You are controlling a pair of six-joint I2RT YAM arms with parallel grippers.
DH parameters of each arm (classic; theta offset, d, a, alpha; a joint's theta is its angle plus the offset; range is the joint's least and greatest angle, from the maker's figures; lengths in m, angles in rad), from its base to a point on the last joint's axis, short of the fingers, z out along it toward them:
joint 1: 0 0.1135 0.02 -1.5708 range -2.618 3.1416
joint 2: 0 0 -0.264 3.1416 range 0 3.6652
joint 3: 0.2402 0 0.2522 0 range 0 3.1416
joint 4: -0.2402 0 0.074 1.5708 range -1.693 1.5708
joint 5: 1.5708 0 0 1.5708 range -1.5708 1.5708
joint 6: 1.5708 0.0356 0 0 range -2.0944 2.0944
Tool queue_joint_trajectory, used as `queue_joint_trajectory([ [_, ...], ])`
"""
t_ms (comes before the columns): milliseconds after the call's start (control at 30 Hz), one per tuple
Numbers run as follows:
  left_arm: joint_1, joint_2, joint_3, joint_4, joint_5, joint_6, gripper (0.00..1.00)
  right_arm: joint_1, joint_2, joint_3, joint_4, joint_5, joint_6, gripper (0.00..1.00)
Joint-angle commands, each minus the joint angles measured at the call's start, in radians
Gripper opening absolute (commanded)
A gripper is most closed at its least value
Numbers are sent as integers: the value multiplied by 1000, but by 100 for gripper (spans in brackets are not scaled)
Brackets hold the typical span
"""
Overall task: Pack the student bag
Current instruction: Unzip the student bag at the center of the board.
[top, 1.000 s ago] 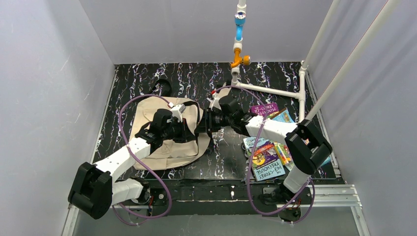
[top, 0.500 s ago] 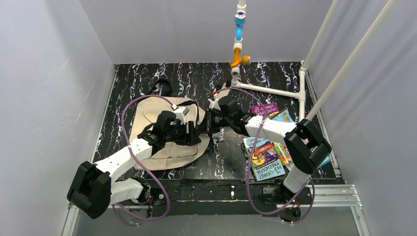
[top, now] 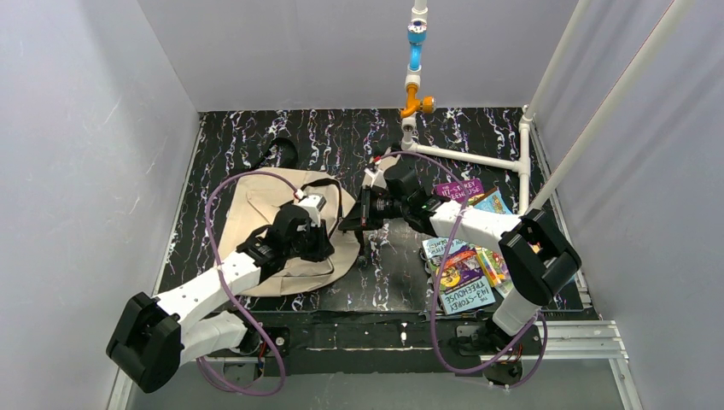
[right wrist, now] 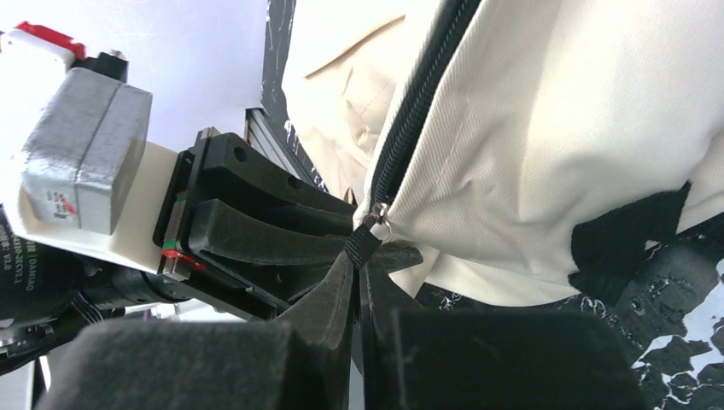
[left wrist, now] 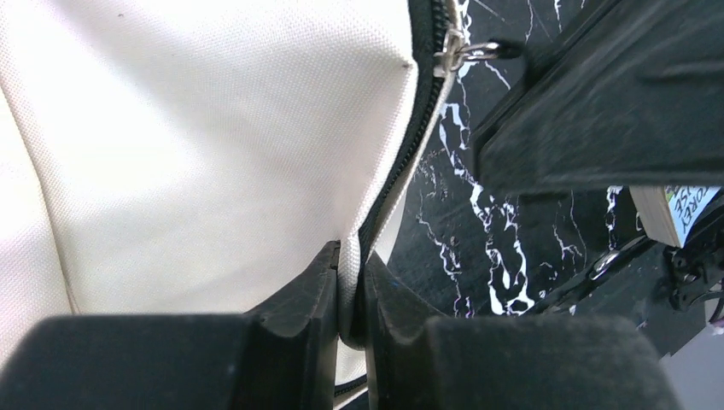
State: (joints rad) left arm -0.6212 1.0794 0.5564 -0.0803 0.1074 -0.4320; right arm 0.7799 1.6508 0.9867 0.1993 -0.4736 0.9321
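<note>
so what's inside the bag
The inside is hidden: the zip on the student bag looks shut. The left gripper pinches its edge, the right gripper the zip pull. The books lie outside.

A black counter (top: 248,141), veined with white and purple, is lying across the bottom of the enclosure. Plain pale grey-lavender panels are closing it in: a left wall (top: 85,128), a back wall (top: 299,51) and a right wall (top: 657,213). A white pipe frame (top: 478,159) is crossing the far right corner, carrying a blue fitting (top: 415,53) above an orange fitting (top: 416,104). A metal rail (top: 580,337) is lining the near edge. Soft, even light is falling throughout.
</note>
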Motion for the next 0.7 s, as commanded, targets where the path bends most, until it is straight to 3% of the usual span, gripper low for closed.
queue_joint_trajectory([
  [0,-2,-36,-22,-19,-25,21,9,-15,-52,8,56,-61,-33,5],
  [33,-2,-35,-25,-12,-18,19,8,-15,-51,6,65,-59,-34,1],
  [233,-2,-26,-32,10,4,13,0,-16,-43,34,58,-30,-55,1],
  [500,-2,-14,-47,-48,-28,41,0,-94,-98,112,-11,82,-76,1],
  [667,-2,-10,-55,-57,-8,60,0,-138,-33,174,26,84,-79,1],
])
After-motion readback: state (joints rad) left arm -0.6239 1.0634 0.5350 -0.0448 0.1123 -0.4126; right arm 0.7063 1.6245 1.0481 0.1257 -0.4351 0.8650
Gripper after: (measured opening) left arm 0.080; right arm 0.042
